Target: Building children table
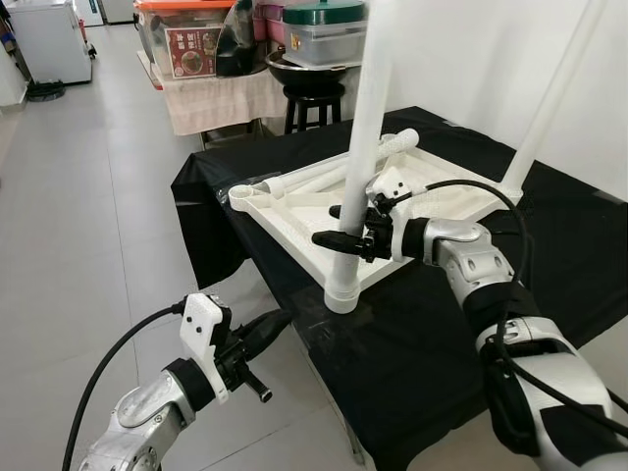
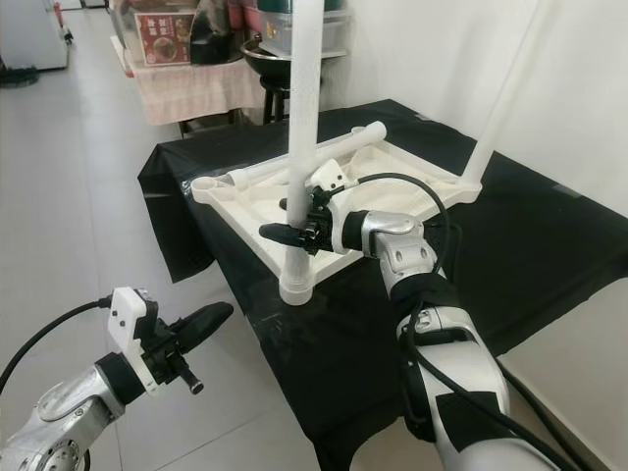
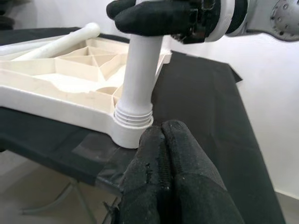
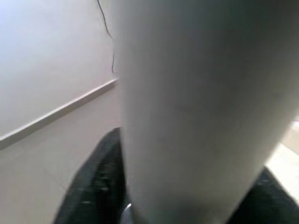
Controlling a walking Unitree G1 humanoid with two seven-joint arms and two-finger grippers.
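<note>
We see a worktop draped in black cloth (image 1: 442,334) carrying the upturned white plastic tabletop panel (image 1: 294,211), ribbed underside up. A white plastic leg tube (image 1: 358,167) stands upright in its near corner socket, another at the far corner, two apparently lying loose across it. Our right claw (image 1: 343,226) grips the near leg. Our left claw (image 1: 270,329) hovers pressed closed beside the worktop edge.

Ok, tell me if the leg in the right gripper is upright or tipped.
Upright. The white leg stands vertical with its threaded end in the tabletop's corner socket, and the right gripper is shut around it.
</note>
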